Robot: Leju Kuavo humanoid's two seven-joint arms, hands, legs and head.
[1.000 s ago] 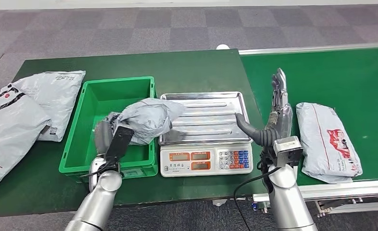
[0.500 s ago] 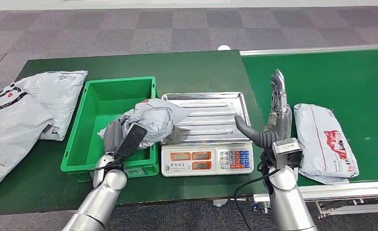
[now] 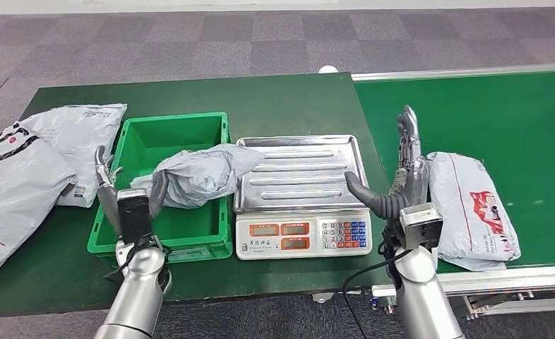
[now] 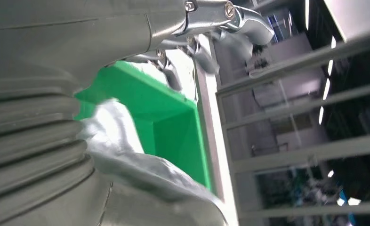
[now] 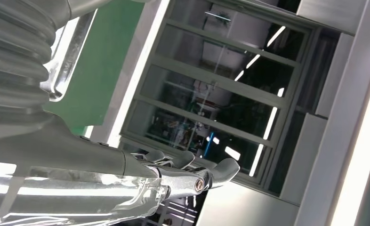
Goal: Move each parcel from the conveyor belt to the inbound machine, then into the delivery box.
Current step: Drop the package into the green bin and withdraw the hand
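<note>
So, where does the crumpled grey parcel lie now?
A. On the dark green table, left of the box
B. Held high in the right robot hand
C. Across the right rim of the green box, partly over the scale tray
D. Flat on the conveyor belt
C: the crumpled grey parcel drapes over the green box rim, its end reaching the scale tray.

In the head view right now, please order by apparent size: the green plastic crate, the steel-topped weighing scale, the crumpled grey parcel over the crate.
1. Green plastic crate and steel-topped weighing scale: similar, not ranked.
2. Crumpled grey parcel: clearly smallest.
</note>
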